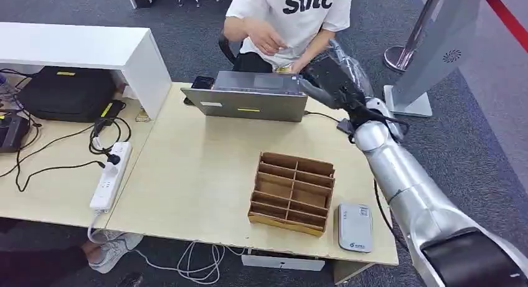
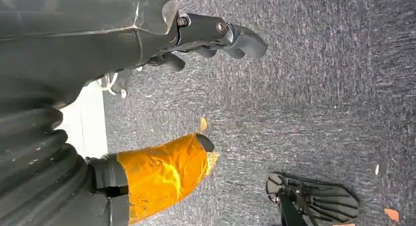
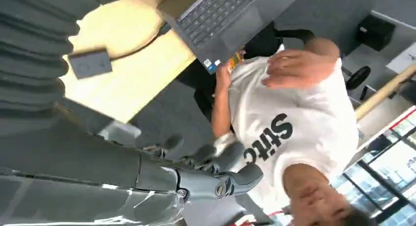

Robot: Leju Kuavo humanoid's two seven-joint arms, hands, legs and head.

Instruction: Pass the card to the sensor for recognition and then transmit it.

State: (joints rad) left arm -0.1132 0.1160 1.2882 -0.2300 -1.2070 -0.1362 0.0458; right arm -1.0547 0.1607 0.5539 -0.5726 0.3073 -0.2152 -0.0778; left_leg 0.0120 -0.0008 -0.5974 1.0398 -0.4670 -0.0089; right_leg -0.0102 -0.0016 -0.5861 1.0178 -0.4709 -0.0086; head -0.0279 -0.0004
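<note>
The robot's right hand [image 1: 330, 75] reaches far toward a seated person [image 1: 292, 16]; whether it holds anything, I cannot tell. The left hand [image 2: 216, 37] hangs empty, fingers loosely curled. The grey rectangular card sensor [image 1: 355, 228] sits near right on the wooden table [image 1: 193, 175]; recognition seems not yet done.

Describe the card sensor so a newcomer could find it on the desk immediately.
Start at the light wooden table and find the brown cardboard divider box near its front edge. The small grey rounded-rectangle sensor lies flat just right of it, the only grey device at that corner.
</note>
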